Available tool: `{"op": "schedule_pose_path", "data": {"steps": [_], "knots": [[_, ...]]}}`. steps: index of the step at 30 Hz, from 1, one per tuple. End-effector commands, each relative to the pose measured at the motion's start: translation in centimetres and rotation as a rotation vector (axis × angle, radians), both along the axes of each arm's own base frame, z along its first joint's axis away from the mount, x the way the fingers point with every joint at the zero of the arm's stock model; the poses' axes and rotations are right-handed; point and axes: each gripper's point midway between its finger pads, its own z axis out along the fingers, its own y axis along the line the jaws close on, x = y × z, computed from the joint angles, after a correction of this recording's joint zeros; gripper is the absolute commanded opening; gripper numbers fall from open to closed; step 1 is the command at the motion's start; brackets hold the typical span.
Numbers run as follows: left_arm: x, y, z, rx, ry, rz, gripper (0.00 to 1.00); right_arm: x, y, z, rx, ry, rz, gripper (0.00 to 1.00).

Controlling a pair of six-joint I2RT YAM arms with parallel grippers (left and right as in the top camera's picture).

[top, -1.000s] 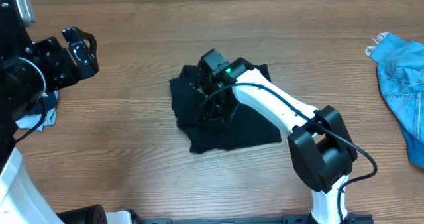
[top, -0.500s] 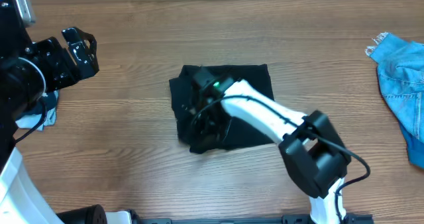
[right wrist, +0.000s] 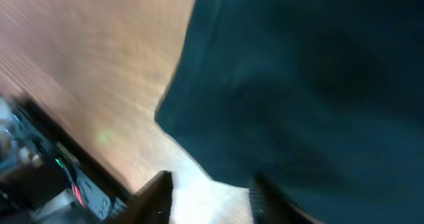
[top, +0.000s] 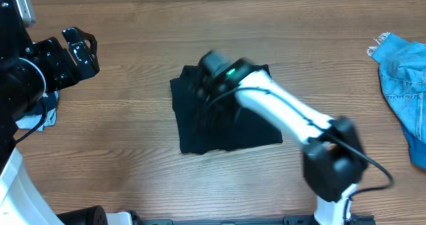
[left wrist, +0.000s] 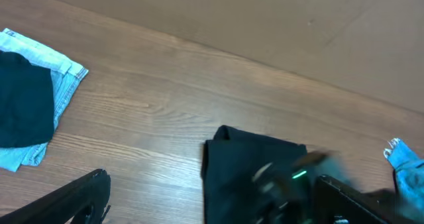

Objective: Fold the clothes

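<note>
Your wooden table (top: pixel 133 138) spreads under both sets of jaws. The clothes (top: pixel 200 128), a plain black garment, lie flat on it as a rough rectangle, directly below your right gripper (top: pixel 214 64) and well off to the side of your left gripper (top: pixel 81 50). The white right arm (top: pixel 286 112) reaches across the garment's near corner.

A bright blue denim garment (top: pixel 403 72) sits at the table edge, well beyond the right jaws on the side away from the left ones. A pale denim piece (left wrist: pixel 40 85) lies near the left jaws, far from the black cloth.

Your left jaws stand wide open with nothing in them. In the right wrist view your right fingers (right wrist: pixel 159 192) are blurred but look parted, bare table between them, and the garment's edge lies just ahead of the tips.
</note>
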Motion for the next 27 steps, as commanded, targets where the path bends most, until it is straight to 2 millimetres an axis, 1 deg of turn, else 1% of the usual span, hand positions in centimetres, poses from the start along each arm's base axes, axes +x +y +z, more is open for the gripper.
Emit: {"op": "schedule_pose_path", "data": {"steps": [1, 2, 3, 4, 5, 6, 8, 10, 11, 12, 13, 15, 16, 17, 20, 22, 25, 27], "knots": [[0.0, -0.2, 0.1, 0.005, -0.006, -0.016, 1.00, 6.5, -4.6, 7.4, 0.099, -0.183, -0.177, 0.66], [0.0, -0.2, 0.1, 0.005, -0.006, -0.016, 1.00, 7.9, -6.5, 7.7, 0.102, -0.187, -0.233, 0.72], [0.0, -0.2, 0.1, 0.005, -0.006, -0.016, 1.00, 8.9, -8.2, 7.7, 0.105, -0.184, -0.277, 0.75], [0.0, -0.2, 0.1, 0.005, -0.006, -0.016, 1.00, 10.0, -10.2, 7.6, 0.100, -0.182, -0.329, 0.79], [0.0, -0.2, 0.1, 0.005, -0.006, -0.016, 1.00, 11.0, -12.5, 7.4, 0.106, -0.180, -0.378, 0.85], [0.0, -0.2, 0.1, 0.005, -0.006, -0.016, 1.00, 11.6, -14.1, 7.4, 0.116, -0.177, -0.406, 0.86], [0.0, -0.2, 0.1, 0.005, -0.006, -0.016, 1.00, 12.5, -18.2, 6.8, 0.166, -0.152, -0.470, 0.93], [0.0, -0.2, 0.1, 0.005, -0.006, -0.016, 1.00, 12.7, -20.3, 6.1, 0.182, -0.119, -0.524, 0.96], [0.0, -0.2, 0.1, 0.005, -0.006, -0.016, 1.00, 12.6, -22.2, 4.6, 0.178, -0.077, -0.576, 1.00], [0.0, -0.2, 0.1, 0.005, -0.006, -0.016, 1.00, 12.4, -22.9, 3.8, 0.171, -0.057, -0.591, 1.00], [0.0, -0.2, 0.1, 0.005, -0.006, -0.016, 1.00, 12.1, -23.4, 2.7, 0.163, -0.030, -0.598, 1.00], [0.0, -0.2, 0.1, 0.005, -0.006, -0.016, 1.00, 11.5, -23.7, 0.7, 0.149, 0.019, -0.597, 1.00], [0.0, -0.2, 0.1, 0.005, -0.006, -0.016, 1.00, 10.9, -23.6, -0.9, 0.139, 0.063, -0.596, 1.00], [0.0, -0.2, 0.1, 0.005, -0.006, -0.016, 1.00, 10.4, -23.4, -2.2, 0.142, 0.092, -0.581, 1.00], [0.0, -0.2, 0.1, 0.005, -0.006, -0.016, 1.00, 9.3, -22.7, -5.2, 0.176, 0.158, -0.562, 1.00], [0.0, -0.2, 0.1, 0.005, -0.006, -0.016, 1.00, 8.6, -21.9, -6.3, 0.227, 0.193, -0.558, 1.00], [0.0, -0.2, 0.1, 0.005, -0.006, -0.016, 1.00, 7.8, -21.0, -7.3, 0.292, 0.207, -0.542, 1.00], [0.0, -0.2, 0.1, 0.005, -0.006, -0.016, 1.00, 7.4, -20.7, -7.8, 0.306, 0.215, -0.540, 1.00]]}}
